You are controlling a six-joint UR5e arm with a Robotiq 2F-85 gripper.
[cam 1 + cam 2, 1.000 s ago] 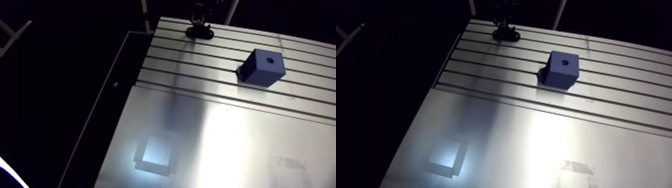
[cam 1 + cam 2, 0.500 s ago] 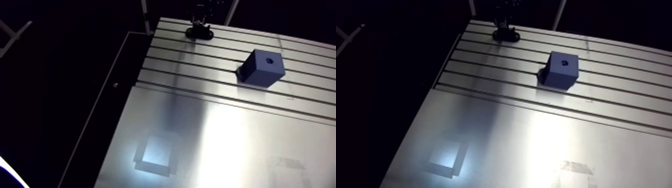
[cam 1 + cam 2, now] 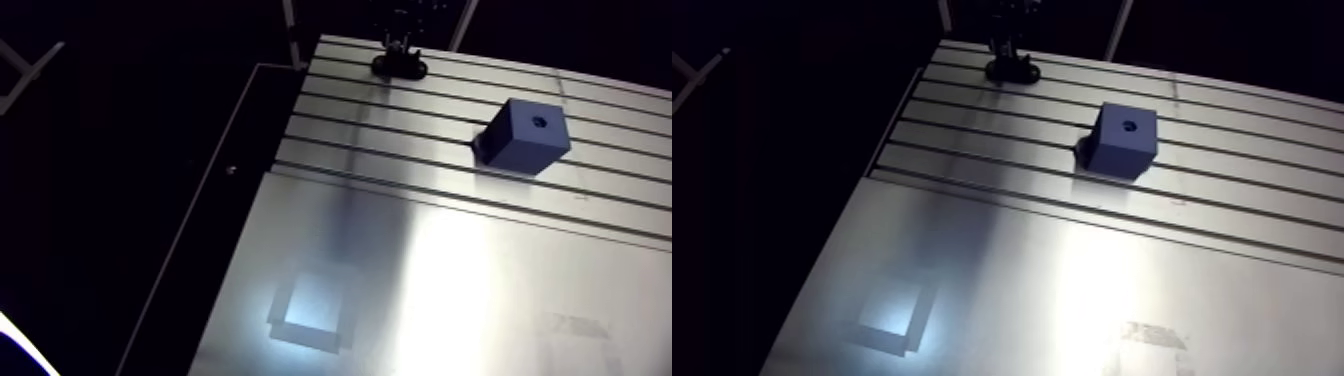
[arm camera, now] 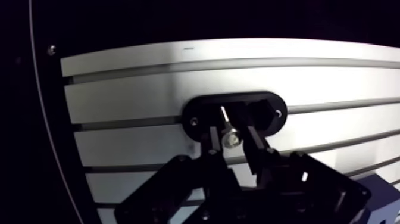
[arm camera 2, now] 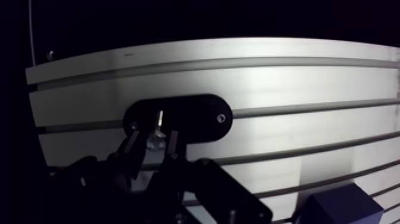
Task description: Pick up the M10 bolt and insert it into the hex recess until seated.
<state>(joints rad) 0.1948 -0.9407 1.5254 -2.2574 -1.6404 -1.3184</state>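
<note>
Our claw (image 4: 231, 130) stands astride the bolt (image 4: 229, 140), which sits in a black oval holder (image 4: 199, 114) near the far edge of the bench (image 4: 119, 89). Whether it grips, we cannot tell. The bolt seems upright, its long axis in line with the claw. The blue block (image 3: 528, 135) with the recess (image 3: 540, 120) lies mid-bench, well apart.

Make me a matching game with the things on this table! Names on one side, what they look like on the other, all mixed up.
Things:
1. bolt
2. holder
3. block
4. table

Looks:
a. blue, with a hole on top
b. silver, with long slots
c. black oval
d. shiny, standing in the holder

Pairs: 1-d, 2-c, 3-a, 4-b
</note>
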